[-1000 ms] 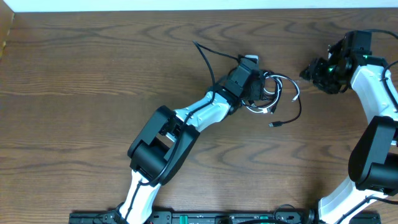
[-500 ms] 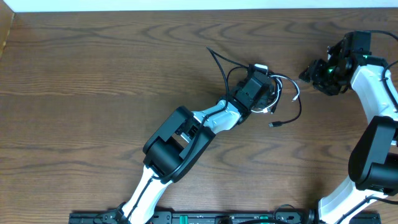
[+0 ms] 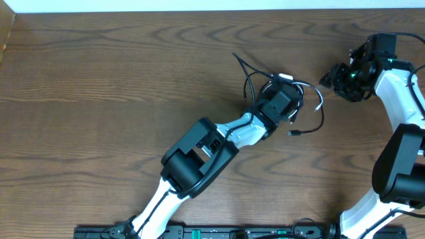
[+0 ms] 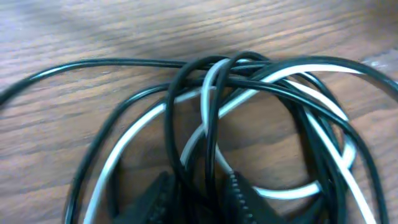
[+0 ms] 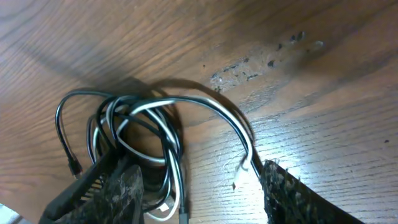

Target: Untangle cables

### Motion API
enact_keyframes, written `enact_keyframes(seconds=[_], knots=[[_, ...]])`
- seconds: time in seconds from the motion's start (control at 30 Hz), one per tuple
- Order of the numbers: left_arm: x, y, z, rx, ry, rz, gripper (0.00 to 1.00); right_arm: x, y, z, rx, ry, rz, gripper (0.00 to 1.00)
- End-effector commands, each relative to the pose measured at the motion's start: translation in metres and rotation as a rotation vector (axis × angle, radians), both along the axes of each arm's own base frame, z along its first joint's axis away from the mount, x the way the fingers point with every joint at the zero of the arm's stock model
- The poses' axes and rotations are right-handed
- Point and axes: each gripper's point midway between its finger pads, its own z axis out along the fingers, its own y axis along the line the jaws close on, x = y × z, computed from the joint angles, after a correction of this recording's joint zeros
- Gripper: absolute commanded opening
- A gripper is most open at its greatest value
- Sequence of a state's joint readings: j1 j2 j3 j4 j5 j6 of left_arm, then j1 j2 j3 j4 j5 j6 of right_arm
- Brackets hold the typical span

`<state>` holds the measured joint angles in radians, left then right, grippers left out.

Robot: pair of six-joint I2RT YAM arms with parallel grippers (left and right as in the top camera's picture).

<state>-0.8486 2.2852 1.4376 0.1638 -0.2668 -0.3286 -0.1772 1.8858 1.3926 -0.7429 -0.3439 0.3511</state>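
Change since a second earlier, overhead view: left gripper (image 4: 200, 186) had shifted right and slightly down the frame, toward its centre-right; the cables (image 3: 302, 85) had stayed nearly in place; right arm unmoved.
Cables: one bundle, black cord (image 4: 112, 60) and white cord (image 4: 311, 64) looped through each other; lying on the table (image 3: 99, 79) right of centre, under and around the left gripper.
Black plug (image 3: 293, 133): on the wood just below the bundle; white plug end (image 3: 318, 104): at the bundle's right edge.
Left jaws: narrowly apart, two black strands running between the fingers (image 4: 163, 198); whether these were pinched or merely straddled, cannot tell.
Right gripper (image 5: 198, 168): upper right of the overhead frame, apart from the bundle; jaws wide, nothing between them.
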Motion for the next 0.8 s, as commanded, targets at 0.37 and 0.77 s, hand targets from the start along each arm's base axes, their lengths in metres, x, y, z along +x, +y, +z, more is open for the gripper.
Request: enact_keyframes(seconds=[0.37, 0.77], knots=[[-0.067, 0.045, 0.12, -0.029, 0.242, -0.158, 0.08, 0.006, 0.116, 0.044, 0.204, -0.257, 0.492, 0.57], [-0.031, 0.105, 0.151, -0.185, 0.302, -0.06, 0.07, -0.007, 0.156, 0.083, 0.41, -0.411, 0.684, 0.56]])
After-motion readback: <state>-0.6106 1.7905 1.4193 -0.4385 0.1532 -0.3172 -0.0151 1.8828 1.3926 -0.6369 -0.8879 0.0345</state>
